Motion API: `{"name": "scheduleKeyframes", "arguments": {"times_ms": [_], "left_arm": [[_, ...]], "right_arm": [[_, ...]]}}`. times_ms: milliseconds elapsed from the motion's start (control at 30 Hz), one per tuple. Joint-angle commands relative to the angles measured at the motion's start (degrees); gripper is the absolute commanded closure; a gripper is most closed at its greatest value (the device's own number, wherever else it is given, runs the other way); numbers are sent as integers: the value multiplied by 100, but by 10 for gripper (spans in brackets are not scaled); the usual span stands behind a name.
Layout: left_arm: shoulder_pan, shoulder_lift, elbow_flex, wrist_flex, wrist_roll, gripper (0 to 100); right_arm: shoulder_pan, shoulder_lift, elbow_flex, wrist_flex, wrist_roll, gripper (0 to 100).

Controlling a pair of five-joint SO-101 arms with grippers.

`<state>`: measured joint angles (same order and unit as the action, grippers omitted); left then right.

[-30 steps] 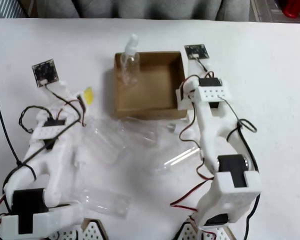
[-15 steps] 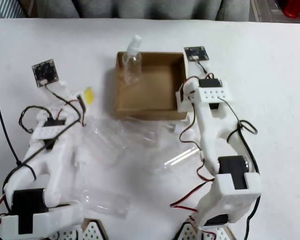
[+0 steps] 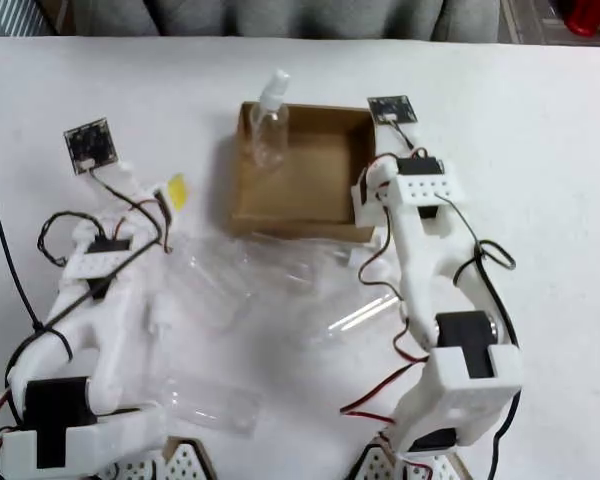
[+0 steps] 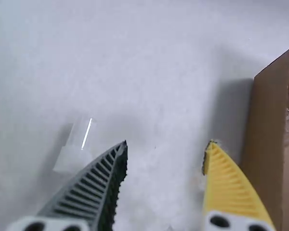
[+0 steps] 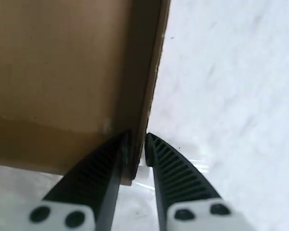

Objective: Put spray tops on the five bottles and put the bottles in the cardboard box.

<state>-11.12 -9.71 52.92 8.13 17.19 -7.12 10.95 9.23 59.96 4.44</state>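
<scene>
Since a second ago the cardboard box [image 3: 310, 180] has slid slightly toward the right arm, with one capped bottle [image 3: 267, 135] in its far corner. The right gripper [image 5: 137, 137] pinches the box's wall. The left gripper [image 4: 166, 144] is wide apart and empty, just beside the box.

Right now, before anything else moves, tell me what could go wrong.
The right gripper pinches one thin wall of the cardboard box at a corner; a pull could bend or tear it. The capped bottle standing in the box's far corner may topple if the box jerks.
</scene>
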Motion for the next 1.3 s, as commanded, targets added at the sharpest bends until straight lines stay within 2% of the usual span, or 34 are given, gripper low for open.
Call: {"name": "scheduleKeyframes", "arguments": {"times_ms": [0, 167, 300, 367, 433, 633, 833, 1000, 1133, 1267], "left_arm": [[-75, -40, -316, 141, -62, 751], [-145, -48, -308, 149, -62, 751], [-338, -48, -334, 149, -62, 751], [-435, -48, -352, 202, -35, 751], [-585, -57, -527, 527, -26, 751], [-1367, -48, -1609, 2374, -18, 751], [-2044, -40, -2400, 3675, -53, 751], [-2440, -22, -2418, 4290, -273, 750], [-2589, -48, -2418, 4818, -1231, 751], [-2563, -48, -2418, 5222, -1398, 751]], "right_arm": [[-40, -321, -519, -57, -18, 976], [-57, -321, -923, 136, -9, 959], [-66, -321, -1574, 1059, -9, 842], [-66, -321, -1969, 1613, -9, 827], [-66, -321, -2418, 2193, -53, 849], [-470, -321, -3552, 3916, -9, 958], [-1138, -813, -2840, 3890, -26, 983], [-1745, -1578, -2198, 3881, -9, 983], [-1754, -1982, -1846, 3837, 0, 983], [-1499, -2343, -1020, 3793, 18, 983]]}}
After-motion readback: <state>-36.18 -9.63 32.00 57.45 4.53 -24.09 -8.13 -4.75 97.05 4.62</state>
